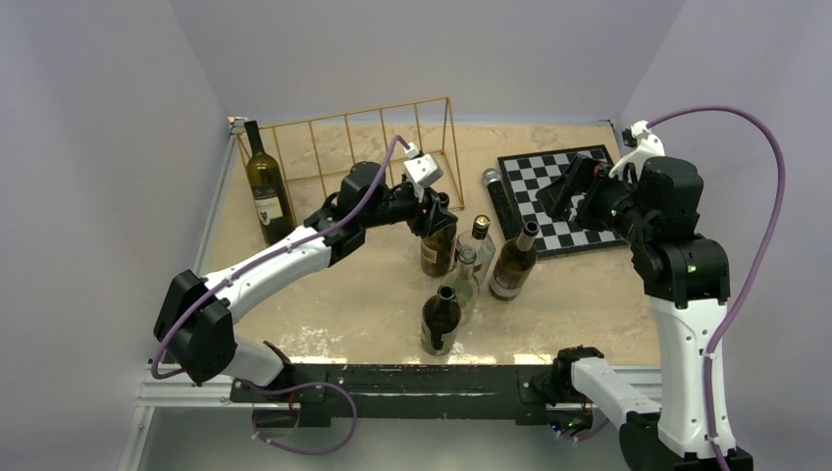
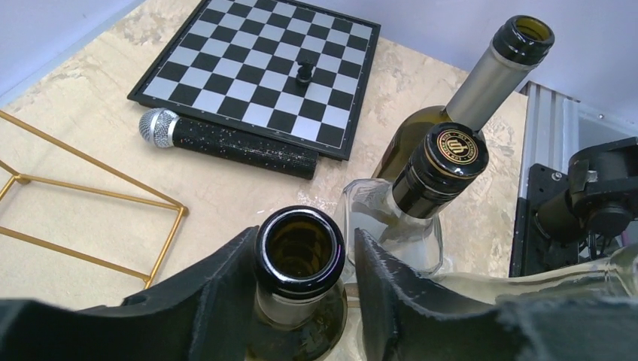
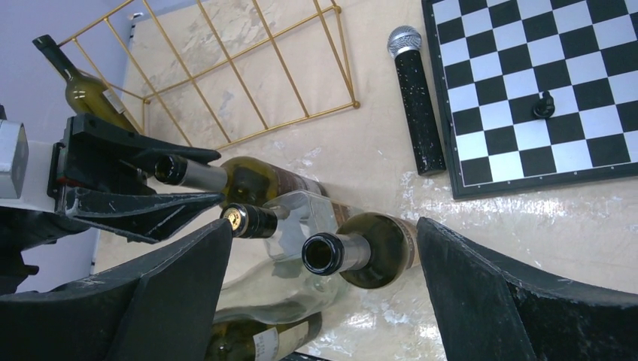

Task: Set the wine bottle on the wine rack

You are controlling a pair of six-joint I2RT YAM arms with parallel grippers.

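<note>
- closely, the left gripper (image 2: pixel 306 239) has its jaws flanking the neck of the open dark-green glass wine bottle (image 2: pixel 299 252), mid-table; cannot tell if clamped.
- right gripper (image 3: pixel 323 224) spread wide, empty.
- long gold wire wine rack (image 1: pixel 343 147) behind, apart, on beige marbled tabletop (image 1: pixel 353 294); pale grey walls (image 1: pixel 98 147).

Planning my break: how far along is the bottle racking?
Done: one green bottle stands at the left end of the wine rack. In hand: the left gripper flanks the open dark bottle at its neck, not lifted. Left: rack it; four more bottles stand nearby.
</note>
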